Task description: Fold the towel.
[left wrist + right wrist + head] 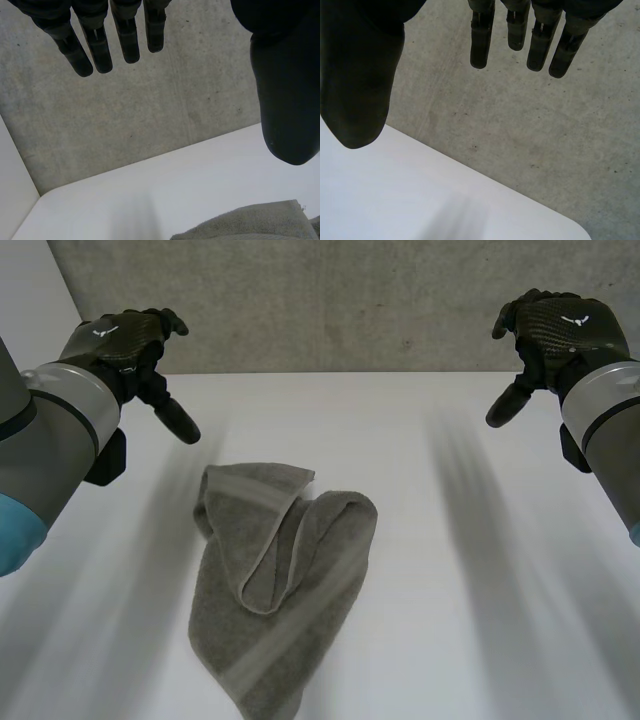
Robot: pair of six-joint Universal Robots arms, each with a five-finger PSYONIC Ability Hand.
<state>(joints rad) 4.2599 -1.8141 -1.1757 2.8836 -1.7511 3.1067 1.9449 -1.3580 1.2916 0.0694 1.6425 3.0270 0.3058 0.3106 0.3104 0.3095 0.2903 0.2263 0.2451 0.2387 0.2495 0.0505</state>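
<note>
**Crumpled towel [280, 580] on the bench [450, 540], both robot hands raised and open**

The grey towel lies in a loose heap on the white bench, left of the middle and reaching toward the near edge. One banded edge is turned over onto the cloth, so a long fold runs down its centre.

The left robot hand [125, 340] hangs above the far-left part of the bench, well apart from the towel. Its fingers [100, 50] are straight and held away from the thumb, with nothing in its grasp. In the left wrist view a strip of the towel's edge [250, 222] shows on the thumb's side of the hand, not touching it.

The right robot hand [555, 335] hangs above the far-right part of the bench, also well apart from the towel. Its fingers [480, 45] are straight too, thumb set apart, holding nothing.

A grey concrete wall [330, 300] rises behind the bench's far edge.
</note>
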